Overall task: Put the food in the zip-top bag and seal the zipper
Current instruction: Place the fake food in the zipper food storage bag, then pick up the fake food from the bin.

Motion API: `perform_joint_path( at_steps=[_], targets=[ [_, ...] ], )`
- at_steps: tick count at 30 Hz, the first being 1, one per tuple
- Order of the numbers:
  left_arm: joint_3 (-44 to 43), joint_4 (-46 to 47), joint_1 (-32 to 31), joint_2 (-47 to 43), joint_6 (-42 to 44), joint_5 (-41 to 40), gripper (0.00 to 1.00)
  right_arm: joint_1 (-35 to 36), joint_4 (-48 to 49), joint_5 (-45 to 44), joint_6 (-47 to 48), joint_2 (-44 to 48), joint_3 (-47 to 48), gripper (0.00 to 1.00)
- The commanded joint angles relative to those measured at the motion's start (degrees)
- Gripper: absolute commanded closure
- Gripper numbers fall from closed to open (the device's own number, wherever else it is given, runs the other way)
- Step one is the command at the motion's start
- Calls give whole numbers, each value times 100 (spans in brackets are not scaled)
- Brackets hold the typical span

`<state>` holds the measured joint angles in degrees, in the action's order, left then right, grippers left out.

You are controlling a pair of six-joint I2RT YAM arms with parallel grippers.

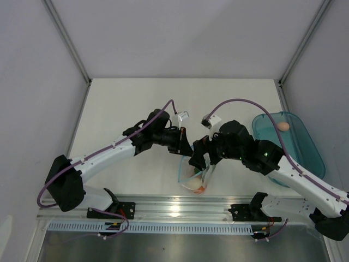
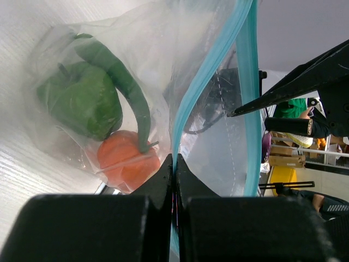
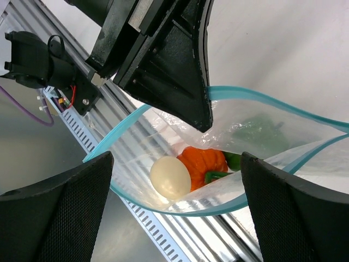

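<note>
The clear zip-top bag (image 1: pixel 194 176) hangs near the table's front edge with its mouth open. My left gripper (image 1: pixel 183 145) is shut on the teal-blue zipper (image 2: pixel 210 66) strip at one lip of the bag (image 2: pixel 136 43). Inside lie a green pepper (image 2: pixel 82 101), an orange-red round food (image 2: pixel 126 159) and a pale egg (image 3: pixel 170 177). My right gripper (image 1: pixel 200 162) is open and empty right above the open mouth, its fingers (image 3: pixel 60 213) wide to either side of the near lip (image 3: pixel 180 210). A second pale egg (image 1: pixel 282 126) lies in the teal tray.
The translucent teal tray (image 1: pixel 305 147) stands at the right, behind my right arm. The aluminium rail (image 1: pixel 180 207) with both arm bases runs along the near edge just below the bag. Grey walls close the table at the back and sides.
</note>
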<state>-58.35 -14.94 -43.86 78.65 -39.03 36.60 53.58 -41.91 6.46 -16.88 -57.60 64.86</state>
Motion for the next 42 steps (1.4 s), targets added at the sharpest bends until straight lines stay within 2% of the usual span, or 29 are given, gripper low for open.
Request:
perform_joint_path(
  at_steps=[1,5,10,13,16,21,26,34,37,42],
  targets=[
    [-247,61,-9,-60,-17,32,99,38,218,-127,-43,-49,88,1],
    [-177,44,-18,-96,0,23,99,38,105,-583,-96,-58,255,1],
    [-151,52,-18,-96,9,14,99,-6,-124,-1829,-43,12,624,1],
    [-116,96,-9,-78,0,14,99,-181,-98,-2401,168,126,826,1],
    [-72,167,-18,-61,-52,40,99,-558,95,-2605,378,206,984,1],
    [-10,175,-9,-61,-44,23,99,-1944,349,-2886,817,56,1231,1],
    [43,202,-18,-60,-61,40,99,-3132,1130,-3695,1415,-136,1055,3],
    [-36,-53,-18,-34,106,-4,99,-5258,1922,-3836,1205,-664,353,5],
    [-89,-106,-9,18,114,-4,99,-5638,2256,-4063,1100,-919,10,3],
    [-186,-149,-18,98,114,58,99,-5736,2599,-4434,1179,-1576,-324,1]
  ],
)
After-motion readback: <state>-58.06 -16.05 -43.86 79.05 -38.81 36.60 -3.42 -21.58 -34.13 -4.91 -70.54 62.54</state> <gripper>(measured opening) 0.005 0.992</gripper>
